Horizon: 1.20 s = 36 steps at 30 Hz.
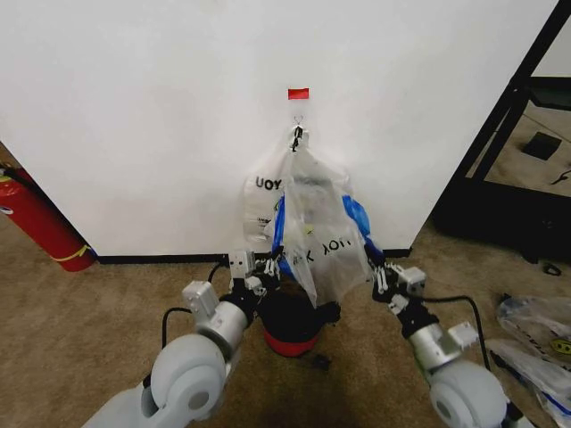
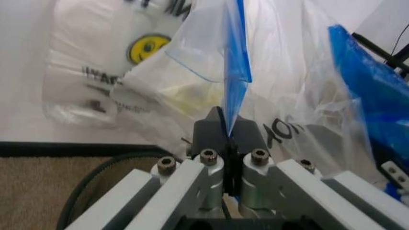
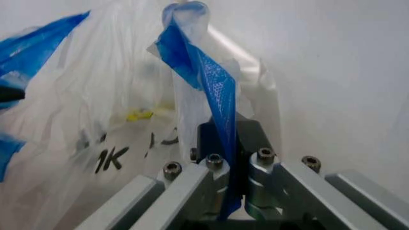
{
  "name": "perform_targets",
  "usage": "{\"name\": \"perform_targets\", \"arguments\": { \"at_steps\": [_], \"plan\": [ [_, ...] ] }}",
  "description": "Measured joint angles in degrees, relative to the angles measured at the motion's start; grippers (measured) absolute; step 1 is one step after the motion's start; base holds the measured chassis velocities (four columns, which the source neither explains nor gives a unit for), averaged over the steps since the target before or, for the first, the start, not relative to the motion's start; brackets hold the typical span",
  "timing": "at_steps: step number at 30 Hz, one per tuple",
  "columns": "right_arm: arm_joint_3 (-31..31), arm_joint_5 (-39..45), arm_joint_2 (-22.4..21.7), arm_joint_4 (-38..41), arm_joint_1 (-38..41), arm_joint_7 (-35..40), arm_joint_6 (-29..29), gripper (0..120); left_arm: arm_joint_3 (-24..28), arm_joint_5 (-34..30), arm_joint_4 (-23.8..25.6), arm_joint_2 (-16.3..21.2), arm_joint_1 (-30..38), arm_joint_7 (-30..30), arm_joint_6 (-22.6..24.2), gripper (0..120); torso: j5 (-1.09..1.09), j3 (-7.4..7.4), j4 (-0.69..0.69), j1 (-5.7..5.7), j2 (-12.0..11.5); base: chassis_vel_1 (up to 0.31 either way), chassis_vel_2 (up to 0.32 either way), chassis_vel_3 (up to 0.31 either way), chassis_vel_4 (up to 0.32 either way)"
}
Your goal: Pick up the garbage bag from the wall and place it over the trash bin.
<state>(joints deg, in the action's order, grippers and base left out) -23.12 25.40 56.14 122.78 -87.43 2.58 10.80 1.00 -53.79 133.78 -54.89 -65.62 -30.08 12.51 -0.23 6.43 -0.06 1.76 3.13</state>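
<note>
Risk: garbage bag (image 1: pixel 323 234) tears; left gripper (image 2: pixel 228 143) and right gripper (image 3: pixel 228 143) clamp blue edges between jaws, top on wall hook (image 1: pixel 298 125).

— What lettering can be read?
— On the garbage bag (image 1: pixel 321 227), black letters are seen mirrored: "YOU" near its lower part, and "1K" in the right wrist view.
— Anything behind it?
— "UOY" is printed on the flat white bag (image 1: pixel 263 201).
</note>
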Motion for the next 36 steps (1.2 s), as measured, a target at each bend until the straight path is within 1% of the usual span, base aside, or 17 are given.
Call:
{"name": "perform_targets", "arguments": {
  "at_steps": [5,11,16,19,22,26,27,30,32,36],
  "plan": [
    [-1.2,0.8,-0.4,1.1,-1.1,-0.1,-0.3,0,-0.1,0.5,0.4,0.3,-1.7,0.2,0.0,0,0.00,0.00,0.01,0.00,0.0,0.000,0.000,0.000,0.000],
    [-1.2,-0.6,-0.2,0.6,-3.7,-0.5,0.7,0,0.2,1.7,0.4,0.3,-4.1,0.5,-0.3,0,0.00,0.01,0.01,0.00,0.0,0.000,0.000,0.000,0.000],
    [-1.4,-0.5,-0.4,1.0,-4.0,-0.3,0.9,0,0.2,2.0,0.7,0.3,-3.8,0.4,-0.6,0,0.00,0.01,0.01,0.00,0.0,0.000,0.000,0.000,0.000],
    [-2.0,1.0,-0.8,2.2,-2.4,0.6,0.5,0,-0.5,1.6,1.5,0.4,-2.2,0.3,-0.7,0,0.00,0.01,0.00,0.01,0.0,0.000,0.000,0.000,0.000],
    [-2.7,4.1,-1.2,4.7,0.1,2.3,-1.1,0,-2.3,0.2,3.3,1.4,0.4,0.2,-0.7,0,0.00,0.01,0.01,0.01,0.0,0.000,0.000,0.000,0.000],
    [-2.8,6.6,-1.6,6.8,2.0,3.8,-2.6,0,-3.9,-0.7,4.7,2.5,2.1,0.1,-0.7,0,0.00,0.01,0.00,0.01,0.0,0.000,0.000,0.000,0.000],
    [-2.9,9.3,-2.0,9.0,3.5,5.5,-4.2,0,-5.3,-2.0,6.1,3.5,2.9,-0.1,-0.5,0,0.00,0.01,0.01,0.01,0.0,0.000,0.000,0.000,0.000],
    [-3.0,14.1,-2.8,12.4,5.5,8.3,-7.2,0,-7.3,-4.2,8.2,5.2,2.8,-0.8,-0.2,0,0.00,0.01,0.00,0.01,0.0,0.000,0.000,0.000,0.000],
    [-3.1,15.4,-3.1,13.2,6.0,9.0,-8.0,0,-7.8,-4.6,8.7,5.6,2.4,-0.9,-0.1,0,0.00,0.01,0.01,0.01,0.0,0.000,0.000,0.000,0.000],
    [-4.4,22.6,-4.5,16.8,7.7,12.6,-11.6,0,-10.7,-6.7,9.7,7.3,1.3,-1.9,0.3,0,-0.01,0.01,0.01,0.01,0.0,0.000,0.000,0.000,0.000]
  ]
}}
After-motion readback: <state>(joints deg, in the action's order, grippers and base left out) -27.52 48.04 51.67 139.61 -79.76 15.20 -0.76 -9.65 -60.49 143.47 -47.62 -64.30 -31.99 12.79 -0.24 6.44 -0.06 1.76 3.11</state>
